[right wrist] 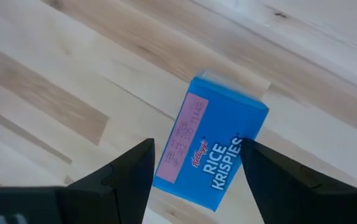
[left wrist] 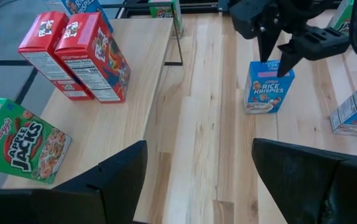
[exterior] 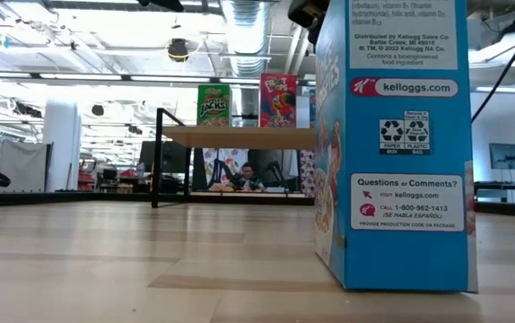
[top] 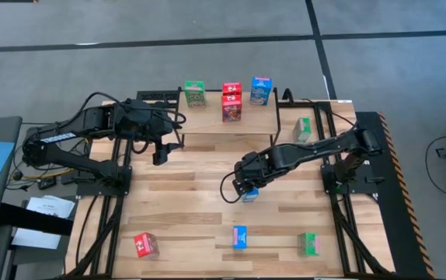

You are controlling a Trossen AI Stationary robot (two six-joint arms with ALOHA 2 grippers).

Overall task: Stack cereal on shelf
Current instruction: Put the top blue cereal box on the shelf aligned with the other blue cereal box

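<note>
From above, the right gripper (top: 246, 189) stands over a blue box (top: 249, 195) at frame centre, fingers spread, gripping nothing; the shelf (top: 231, 117) at top carries four boxes. The left gripper (top: 161, 154) waits open beside it. Low view: "kelloggs.com". Right wrist: "RICE KRISPIES".

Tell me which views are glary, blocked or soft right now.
Low view: a blue cereal box fills the right side and hides the table behind it; bright ceiling lights glare. Right wrist view: Rice Krispies box sharp, the gripper's fingers dark silhouettes. High view: evenly lit.
</note>
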